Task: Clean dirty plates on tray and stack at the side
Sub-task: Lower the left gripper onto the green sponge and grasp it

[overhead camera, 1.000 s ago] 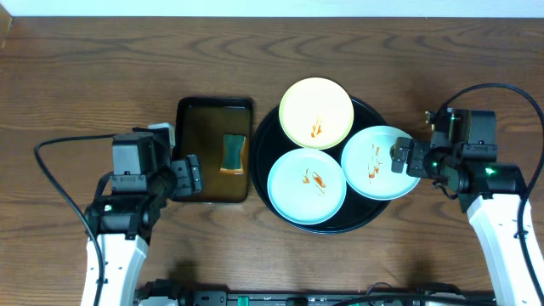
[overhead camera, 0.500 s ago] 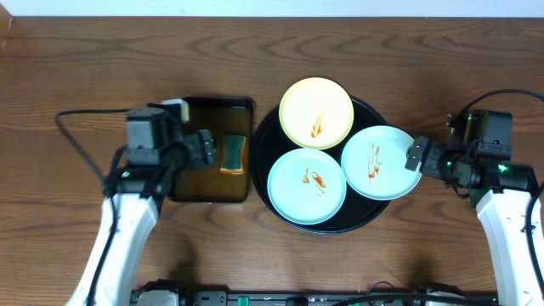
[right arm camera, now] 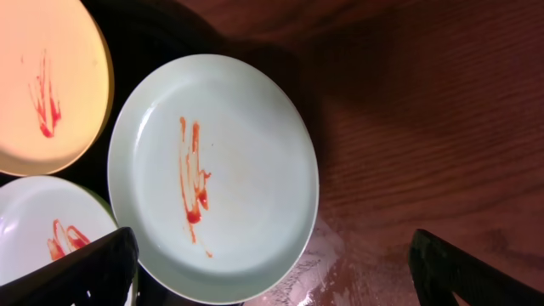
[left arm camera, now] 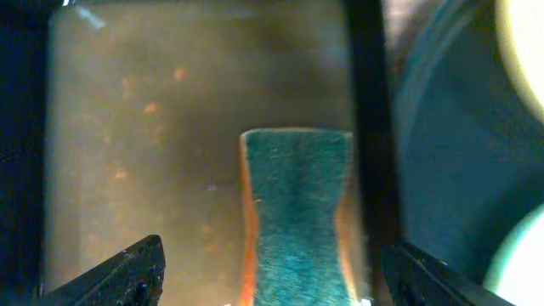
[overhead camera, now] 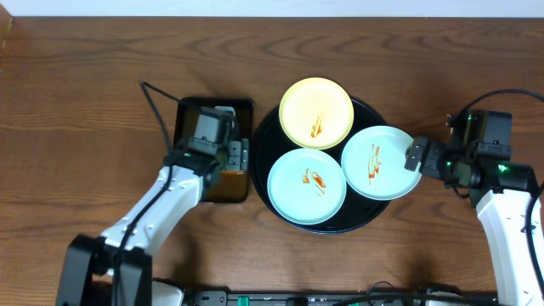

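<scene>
- Left gripper (left arm camera: 272, 274) is hovering open over sponge (left arm camera: 297, 212) at small tray's (left arm camera: 153, 144) right edge.
- Right gripper (right arm camera: 272, 259) is hovering open over smeared plate (right arm camera: 246, 161) at round tray's (overhead camera: 357, 219) right edge.

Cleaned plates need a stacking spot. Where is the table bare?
The table is bare right of the round tray, farther back than the right gripper, and left of the rectangular tray. Crowded: three plates fill the round tray.
</scene>
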Robot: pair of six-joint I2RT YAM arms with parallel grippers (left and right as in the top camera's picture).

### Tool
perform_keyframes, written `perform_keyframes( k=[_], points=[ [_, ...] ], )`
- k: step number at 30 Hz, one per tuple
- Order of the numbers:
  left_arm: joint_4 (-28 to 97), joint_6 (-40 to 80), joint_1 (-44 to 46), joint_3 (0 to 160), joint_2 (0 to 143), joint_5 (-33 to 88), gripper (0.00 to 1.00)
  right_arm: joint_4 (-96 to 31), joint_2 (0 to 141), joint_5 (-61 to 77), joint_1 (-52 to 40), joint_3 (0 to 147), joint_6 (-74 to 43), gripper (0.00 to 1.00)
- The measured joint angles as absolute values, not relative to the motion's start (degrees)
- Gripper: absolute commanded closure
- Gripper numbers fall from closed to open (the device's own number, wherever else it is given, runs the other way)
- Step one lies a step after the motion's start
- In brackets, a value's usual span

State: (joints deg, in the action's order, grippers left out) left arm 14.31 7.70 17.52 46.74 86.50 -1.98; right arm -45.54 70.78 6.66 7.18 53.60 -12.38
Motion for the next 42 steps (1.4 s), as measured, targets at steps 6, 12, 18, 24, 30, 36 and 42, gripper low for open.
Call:
perform_keyframes(
  k=[6,12,18,24,30,36,42],
  points=[
    [14.3,7.7,17.7,46.7,90.1,-5.1,0.19,-45.6,70.8,6.7,7.2,53.6,-12.4,0.01],
    [13.6,7.7,17.7,46.7,90.7,-5.8,0.19,-45.6,70.8,6.7,7.2,53.6,-12.4,0.01],
    [13.5,7.7,17.7,46.7,90.7,-4.2,0.23,-45.6,70.8,6.7,7.2,53.6,-12.4,0.01],
    [13.1,7.7,17.7,46.7,90.7,-1.8,0.26,-45.6,70.8,6.7,7.2,53.6,-12.4,0.01],
    [12.6,7.7,17.7,46.7,92.0,-1.2,0.28,-45.6,70.8,6.7,7.2,53.6,-12.4,0.01],
    [11.6,7.8,17.8,46.7,95.0,-0.5,0.56,-45.6,70.8,6.7,7.2,53.6,-12.4,0.01],
    [11.1,7.7,18.1,46.7,95.2,-0.1,0.91,-45.6,70.8,6.7,7.2,53.6,-12.4,0.01]
  ],
)
